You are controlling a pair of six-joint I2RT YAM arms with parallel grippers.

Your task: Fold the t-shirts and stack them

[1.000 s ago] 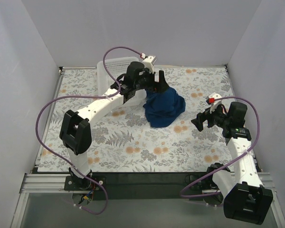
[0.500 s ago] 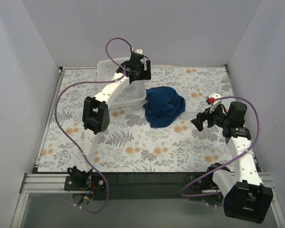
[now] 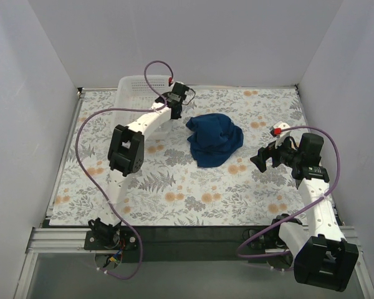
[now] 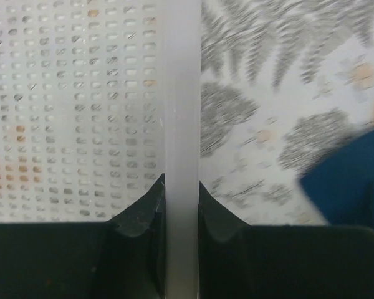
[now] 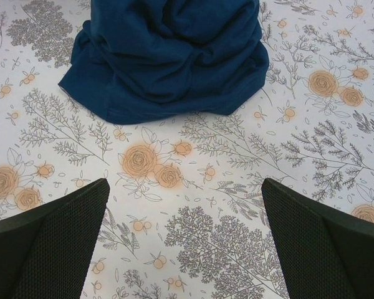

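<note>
Left gripper [image 4: 182, 187] has just clamped on the basket [image 3: 129, 93] rim, nudging it left | right gripper [image 5: 186, 205] hangs wide apart | t-shirt [image 3: 215, 140] lies crumpled, folding unstarted.

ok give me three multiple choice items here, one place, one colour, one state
1. Where does the t-shirt lie?
A on the table, right of the basket
B inside the basket
C draped on an arm
2. What colour is the t-shirt?
A red
B white
C navy blue
3. The left fingers are:
A wide open over the table
B clamped on the basket's rim
C holding the t-shirt
Answers: 1 A, it sits heaped on the floral surface beside the basket; 2 C, dark blue in every view; 3 B, the white rim stands between them in the left wrist view.
</note>
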